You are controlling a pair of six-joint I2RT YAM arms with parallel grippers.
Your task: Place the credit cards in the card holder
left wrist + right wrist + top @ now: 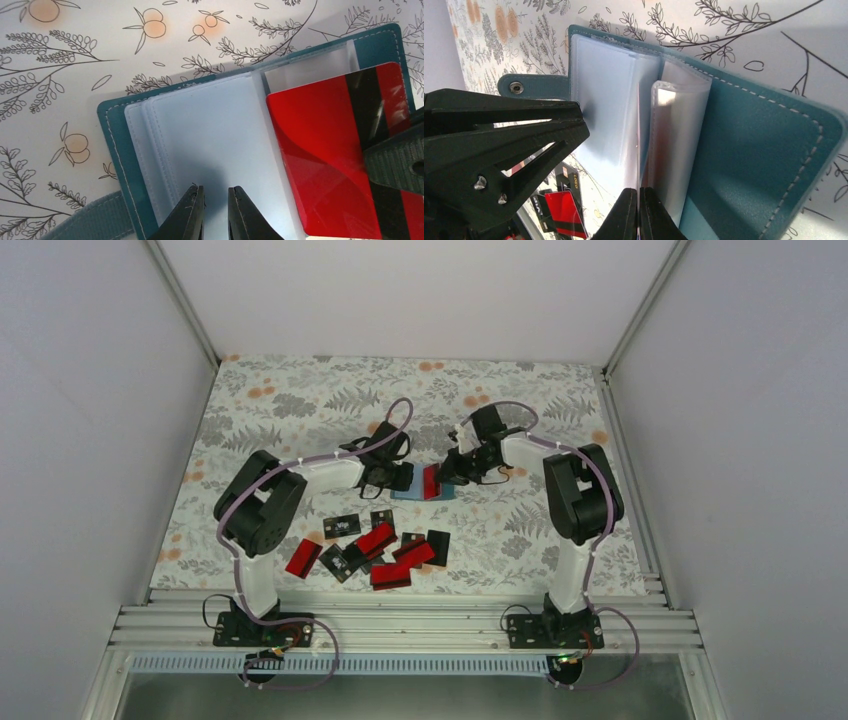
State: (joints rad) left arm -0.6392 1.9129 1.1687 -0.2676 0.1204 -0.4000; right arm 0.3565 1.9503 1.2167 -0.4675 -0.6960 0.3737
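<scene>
The teal-blue card holder (pixel 412 494) lies open on the flowered table between my two grippers, its clear sleeves showing in the left wrist view (pixel 210 130) and the right wrist view (pixel 764 150). My left gripper (pixel 216 190) rests its tips on the left clear sleeve, jaws slightly apart with nothing between them. My right gripper (pixel 639 192) is shut on a red credit card with a black stripe (pixel 320 155), seen edge-on in its own view. The card stands at the holder's right-hand sleeves, in front of the clear plastic. In the top view, the left gripper (pixel 401 477) and right gripper (pixel 441 478) flank the holder.
Several loose credit cards lie near the front edge: red ones (pixel 303 556) (pixel 376 538) (pixel 391 575) and black ones (pixel 342 526) (pixel 438 547). Some show in the right wrist view (pixel 563 212). The holder's snap strap (pixel 531 87) sticks out on the left. Enclosure walls surround the table.
</scene>
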